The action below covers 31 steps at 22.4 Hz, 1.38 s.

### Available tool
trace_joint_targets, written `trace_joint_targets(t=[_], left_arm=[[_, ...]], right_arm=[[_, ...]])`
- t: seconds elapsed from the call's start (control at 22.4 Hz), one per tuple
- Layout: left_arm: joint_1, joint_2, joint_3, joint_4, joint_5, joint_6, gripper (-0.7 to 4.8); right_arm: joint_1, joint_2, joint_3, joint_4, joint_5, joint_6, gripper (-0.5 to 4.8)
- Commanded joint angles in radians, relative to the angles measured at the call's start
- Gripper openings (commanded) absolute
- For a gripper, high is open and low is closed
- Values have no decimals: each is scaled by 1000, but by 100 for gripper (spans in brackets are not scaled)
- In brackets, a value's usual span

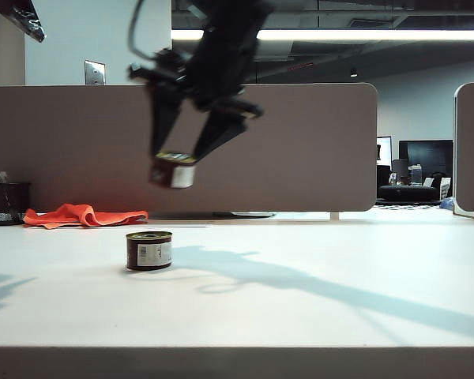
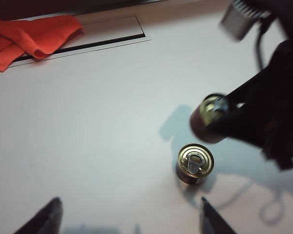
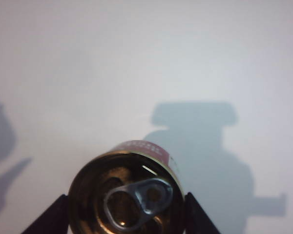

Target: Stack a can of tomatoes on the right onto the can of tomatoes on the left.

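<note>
Spreading wide, the white table [image 1: 316,292] carries an orange cloth [image 1: 83,215] at its far edge, well behind the standing can [image 1: 148,250]. The right gripper [image 1: 176,160] hangs above that can, clenched on the second can [image 1: 172,170]. The left gripper [image 2: 129,217] hovers nearby, fingers [image 2: 48,218] spread, empty.

Exterior: ceiling strip light [image 1: 332,35] glares; arm backlit, near-black, motion-blurred. Long soft shadows fall across the bright bench [image 1: 316,316]. Left wrist view: raised can [image 2: 207,119] smeared. Right wrist view: soft focus, held can [image 3: 127,195] dim, shadow blurry.
</note>
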State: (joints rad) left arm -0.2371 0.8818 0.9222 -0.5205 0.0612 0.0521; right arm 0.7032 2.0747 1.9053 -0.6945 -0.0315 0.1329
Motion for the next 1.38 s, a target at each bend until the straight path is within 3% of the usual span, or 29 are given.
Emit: trace_joint_targets(t=[0.04,0.53,0.8,0.85,0.89,0.98,1.07,1.2,1.29,1.38], left_arm=[[8,-2,3,6,4,0,363],[8,-2,3,5,5,0,363],[5,-2,3,5,6,0,363],[6,-2,3,5,6,0,363],[5,-2,3,5,6,0,363],[5,-2,3,5,6,0,363],[5,-3,3,6,6,0,363],[5,-4,3,16,6,0,347],[5,-6,3,26,6,0,248],[5,-9,3,34,7,0,111]], right_arm=[[37,48,43,16,4,-12,246],[66,126,43,-5,72,-58,250],[66,123,44,-10,49,-58,358],[66,116,44,-10,33,-55,434],[66,110,44,-6,32,-55,474],[65,80,48,-4,34,-54,476],[56,40,61,-6,34,-54,458],[26,-51,65,-13,40,-54,330],[2,-105,65,-34,41,-54,221],[-28,-157,65,-73,40,-54,93]])
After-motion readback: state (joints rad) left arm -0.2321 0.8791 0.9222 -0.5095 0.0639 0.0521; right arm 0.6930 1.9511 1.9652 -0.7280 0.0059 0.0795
